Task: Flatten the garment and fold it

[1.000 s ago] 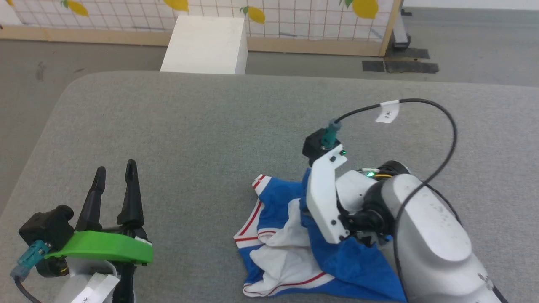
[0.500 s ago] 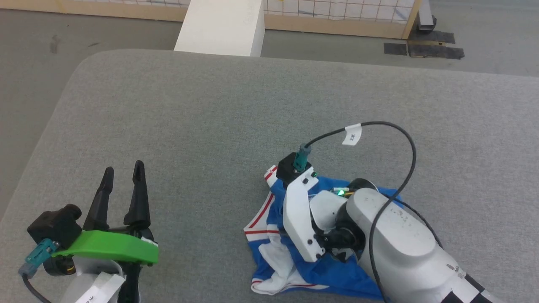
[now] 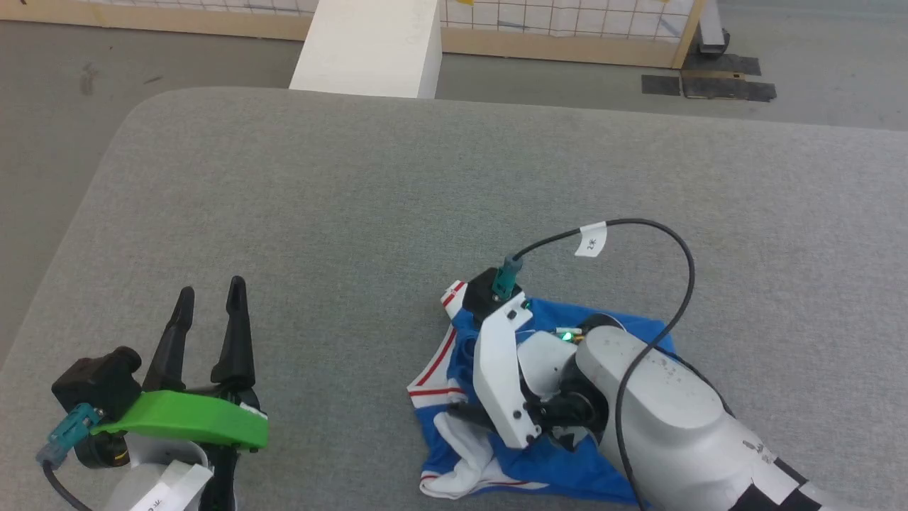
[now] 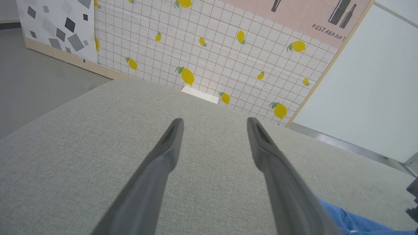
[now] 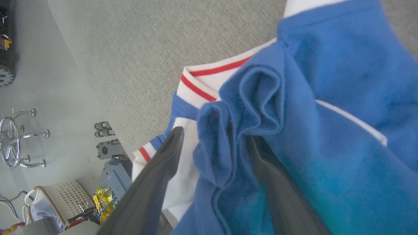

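Right gripper [image 5: 215, 133] was down in the garment [image 3: 461, 351], its two dark fingers spread wide, a bunched fold of blue cloth standing loose between them rather than pinched. The shirt lay crumpled in a heap on the grey padded table [image 3: 355, 213], near its front edge and right of centre, under the right arm, red-and-white trim showing on its left side. Over at lower left, the left gripper [image 3: 211, 291] hovered above the table, fingers wide apart, holding nothing, well clear of the garment.
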You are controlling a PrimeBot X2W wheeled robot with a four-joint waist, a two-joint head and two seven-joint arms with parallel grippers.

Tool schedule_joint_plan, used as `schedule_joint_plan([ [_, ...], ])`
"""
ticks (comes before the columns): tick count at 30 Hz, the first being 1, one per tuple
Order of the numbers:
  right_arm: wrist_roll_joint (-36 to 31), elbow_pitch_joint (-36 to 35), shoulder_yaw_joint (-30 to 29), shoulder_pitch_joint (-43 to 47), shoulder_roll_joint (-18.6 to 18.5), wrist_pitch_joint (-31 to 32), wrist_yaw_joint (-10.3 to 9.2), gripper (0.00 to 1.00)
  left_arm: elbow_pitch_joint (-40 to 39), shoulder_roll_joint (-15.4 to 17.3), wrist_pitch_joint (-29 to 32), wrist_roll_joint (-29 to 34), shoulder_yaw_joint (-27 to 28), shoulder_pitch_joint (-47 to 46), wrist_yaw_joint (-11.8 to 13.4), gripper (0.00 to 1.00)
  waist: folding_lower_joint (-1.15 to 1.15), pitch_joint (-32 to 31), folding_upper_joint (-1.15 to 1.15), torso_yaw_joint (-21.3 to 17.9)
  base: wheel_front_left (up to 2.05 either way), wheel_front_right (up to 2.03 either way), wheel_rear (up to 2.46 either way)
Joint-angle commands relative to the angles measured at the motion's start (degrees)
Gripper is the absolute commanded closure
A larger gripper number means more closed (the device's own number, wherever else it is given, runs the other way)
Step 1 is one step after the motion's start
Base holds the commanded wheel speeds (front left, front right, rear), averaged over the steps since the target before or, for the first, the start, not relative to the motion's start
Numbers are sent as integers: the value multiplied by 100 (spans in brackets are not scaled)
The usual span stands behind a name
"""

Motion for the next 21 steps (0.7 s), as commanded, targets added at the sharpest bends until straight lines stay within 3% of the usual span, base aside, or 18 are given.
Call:
schedule_joint_plan([
  [1, 104, 15, 48, -126, -12, -69, -8, 0, 8, 43, -15, 10, -1, -82, -1, 0, 0, -27, 0, -33, 0, 0, 0],
  [7, 587, -171, 127, -320, -12, -338, -8, 0, 51, 165, 47, 189, -96, -30, 66, 0, 0, -177, 0, -120, 0, 0, 0],
  [21, 1023, -184, -170, -667, -12, -1351, -8, 0, 86, 503, 185, 676, -341, 227, 246, 0, 0, -490, 0, -348, 0, 0, 0],
])
